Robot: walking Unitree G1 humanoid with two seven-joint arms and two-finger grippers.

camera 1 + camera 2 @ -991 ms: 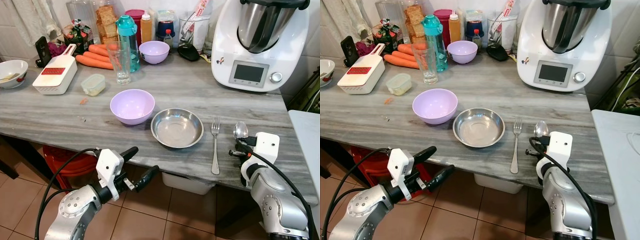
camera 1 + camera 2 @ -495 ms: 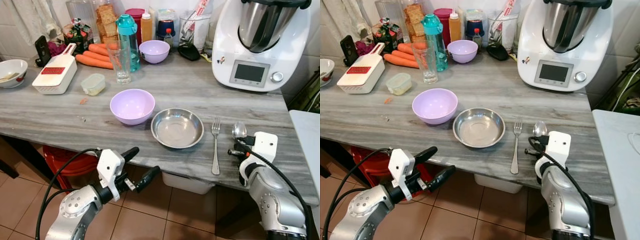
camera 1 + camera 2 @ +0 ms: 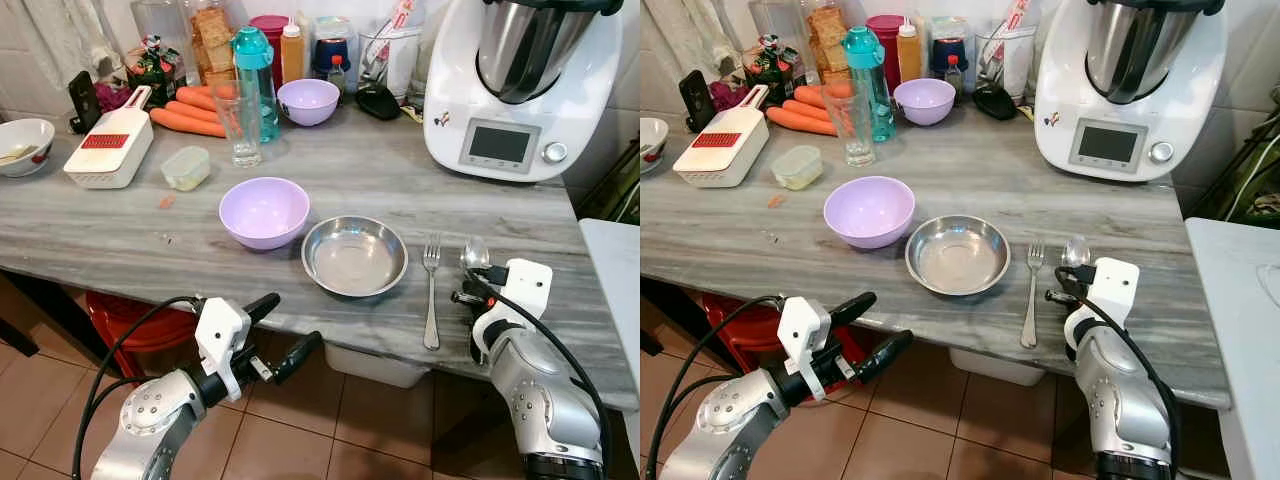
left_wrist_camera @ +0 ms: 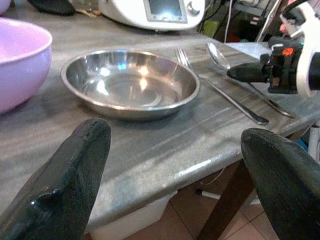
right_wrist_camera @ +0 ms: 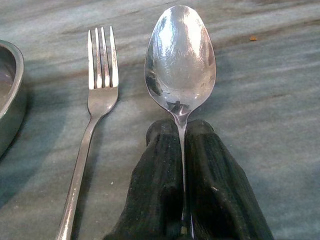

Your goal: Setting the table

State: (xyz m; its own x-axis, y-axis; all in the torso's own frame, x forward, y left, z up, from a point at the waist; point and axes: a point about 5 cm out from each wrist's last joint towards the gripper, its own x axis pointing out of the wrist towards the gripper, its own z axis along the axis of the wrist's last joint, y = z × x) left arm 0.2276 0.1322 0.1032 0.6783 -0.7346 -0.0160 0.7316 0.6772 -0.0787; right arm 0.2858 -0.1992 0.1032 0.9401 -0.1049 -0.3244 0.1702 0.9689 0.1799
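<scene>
One steel bowl (image 3: 354, 255), one fork (image 3: 431, 290), one spoon (image 5: 180, 65). Two lilac bowls, one near (image 3: 264, 211), one farther back (image 3: 307, 102). One white bowl (image 3: 24, 145), one grater (image 3: 110, 148), one glass (image 3: 240, 125), one teal bottle (image 3: 256, 75), three carrots (image 3: 190, 112), one food processor (image 3: 525, 85).

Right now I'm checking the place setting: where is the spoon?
The spoon is on the grey table toward the robot's right, just right of the fork beside the steel bowl, its handle pinched in the right gripper.
</scene>
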